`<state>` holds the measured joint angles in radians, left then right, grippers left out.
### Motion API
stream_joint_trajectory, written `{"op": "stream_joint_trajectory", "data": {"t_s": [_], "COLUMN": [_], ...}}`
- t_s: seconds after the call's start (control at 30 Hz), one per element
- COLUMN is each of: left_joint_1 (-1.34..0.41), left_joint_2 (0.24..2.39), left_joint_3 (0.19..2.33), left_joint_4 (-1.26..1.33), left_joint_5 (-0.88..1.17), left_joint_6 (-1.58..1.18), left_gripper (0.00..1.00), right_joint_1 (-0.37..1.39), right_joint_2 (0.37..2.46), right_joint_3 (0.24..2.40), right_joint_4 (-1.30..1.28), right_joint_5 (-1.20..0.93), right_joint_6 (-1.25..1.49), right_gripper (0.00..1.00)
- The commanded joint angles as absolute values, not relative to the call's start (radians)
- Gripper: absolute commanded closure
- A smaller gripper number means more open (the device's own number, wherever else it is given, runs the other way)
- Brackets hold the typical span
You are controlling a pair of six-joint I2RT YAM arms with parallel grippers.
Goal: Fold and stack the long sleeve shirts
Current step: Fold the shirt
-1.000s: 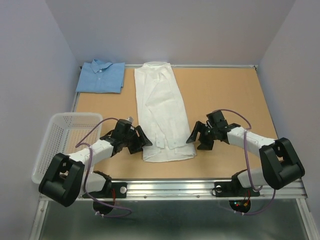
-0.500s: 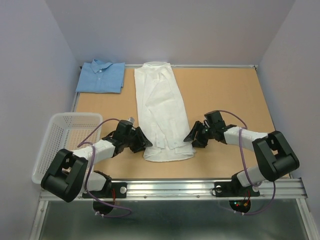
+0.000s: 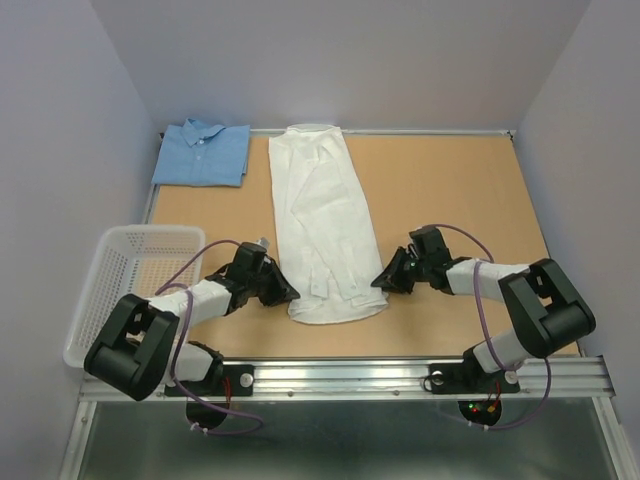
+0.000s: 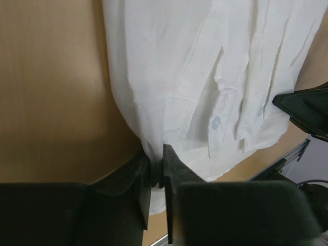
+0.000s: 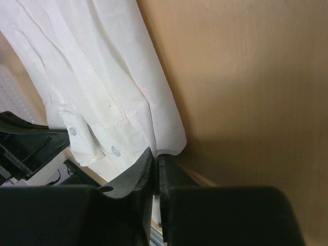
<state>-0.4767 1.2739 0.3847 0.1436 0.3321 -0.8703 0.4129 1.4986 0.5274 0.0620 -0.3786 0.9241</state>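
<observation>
Pinching the near hem of the white shirt (image 3: 320,220) with the left pincer (image 3: 283,293) — fingers almost together on a thin fold of cloth at the left corner. Doing likewise with the right pincer (image 3: 383,281) at the opposite corner, tips nearly shut on the cloth's edge. Spread flat on the counter (image 3: 450,190) between the two pincers and stretching away from them, collar at the far end, buttoned cuffs lying just ahead of the left pincer's tips. Well beyond the left pincer and off to its left, folded small in the far corner — the blue shirt (image 3: 203,155). On the outer side of the left pincer's arm, a white mesh basket (image 3: 150,230).
</observation>
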Motion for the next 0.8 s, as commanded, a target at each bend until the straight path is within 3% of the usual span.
{"op": "stream_joint_trajectory", "data": {"t_s": [0.0,0.03,0.07,0.23,0.47,0.77], "left_joint_1": [-0.485,-0.488,-0.488,-0.489,-0.502,-0.5], "left_joint_2": [1.27,1.247,1.233,1.155,1.134,1.16], "left_joint_3": [0.367,0.389,0.406,0.494,0.46,0.647], "left_joint_4": [0.038,0.002,-0.026,-0.199,-0.253,-0.337], "left_joint_5": [0.316,0.31,0.308,0.325,0.429,0.4], "left_joint_6": [-0.847,-0.839,-0.828,-0.788,-0.779,-0.759], "left_gripper": [0.87,0.96,0.97,0.97,0.97,0.98], "right_joint_1": [0.419,0.419,0.419,0.419,0.419,0.419], "right_joint_2": [1.493,1.473,1.439,1.372,1.307,1.376], "right_joint_3": [0.463,0.477,0.488,0.586,0.646,0.912], "right_joint_4": [-0.075,-0.115,-0.144,-0.386,-0.567,-0.73], "right_joint_5": [-0.221,-0.218,-0.219,-0.25,-0.299,-0.291], "right_joint_6": [0.845,0.839,0.828,0.726,0.648,0.595], "right_gripper": [0.92,0.95,0.99,0.99,0.99,0.99]}}
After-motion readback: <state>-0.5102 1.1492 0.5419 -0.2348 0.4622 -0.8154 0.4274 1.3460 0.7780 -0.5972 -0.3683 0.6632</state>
